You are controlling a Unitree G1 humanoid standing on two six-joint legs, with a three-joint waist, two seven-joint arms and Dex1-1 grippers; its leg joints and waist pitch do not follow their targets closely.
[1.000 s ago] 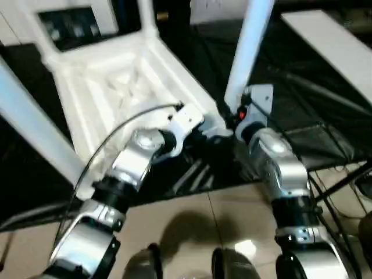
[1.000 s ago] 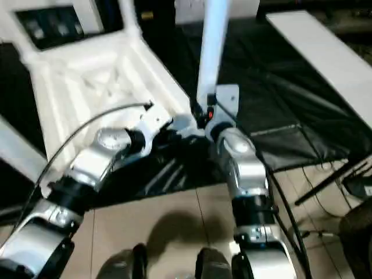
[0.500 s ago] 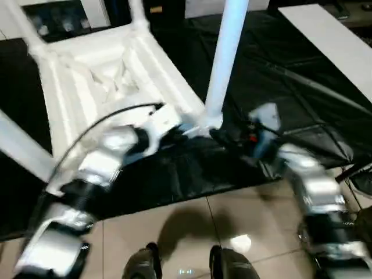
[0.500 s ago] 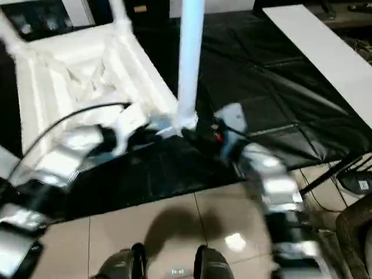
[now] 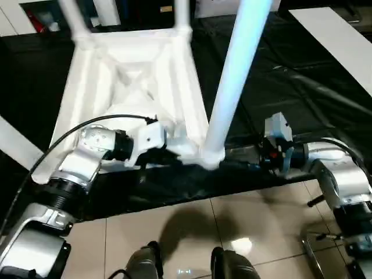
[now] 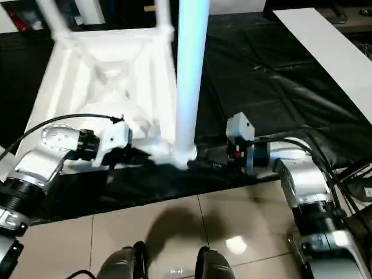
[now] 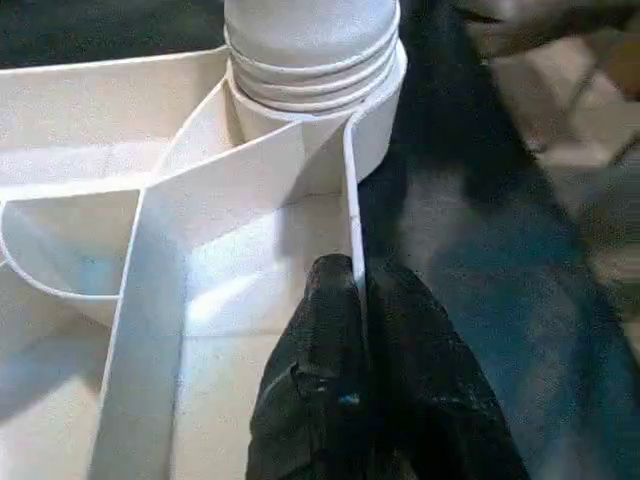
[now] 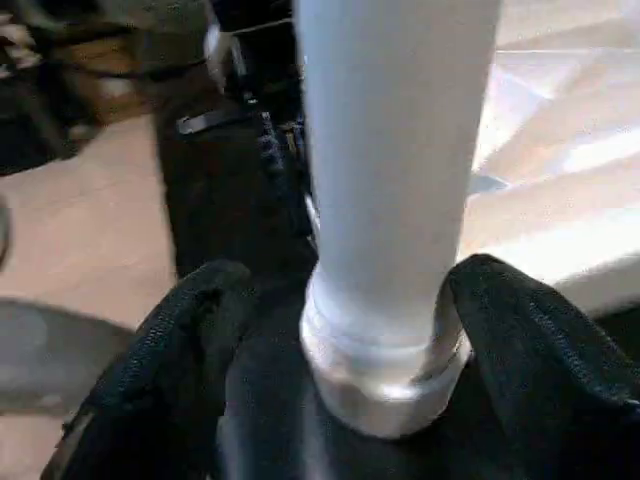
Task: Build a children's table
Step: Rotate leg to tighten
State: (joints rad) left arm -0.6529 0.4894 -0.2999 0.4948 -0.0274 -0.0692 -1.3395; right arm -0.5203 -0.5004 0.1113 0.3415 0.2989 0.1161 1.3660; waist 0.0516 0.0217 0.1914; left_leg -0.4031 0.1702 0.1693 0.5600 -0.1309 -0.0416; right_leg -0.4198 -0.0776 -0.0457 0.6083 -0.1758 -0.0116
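One children's table (image 5: 136, 81), white, upside down on the black-covered bench (image 5: 302, 99), ribbed underside up, legs rising from round corner sockets. Two tools: left tool (image 7: 355, 300) pinching a thin rib beside the near socket; right tool (image 8: 345, 300) spread around that socket's leg (image 5: 235, 81).

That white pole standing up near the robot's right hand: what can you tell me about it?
It is a table leg: a smooth white tube, plastic by its look, standing nearly upright. Its ribbed base sits in the near corner socket of the upside-down table top. The right gripper has a black finger on each side of its base.
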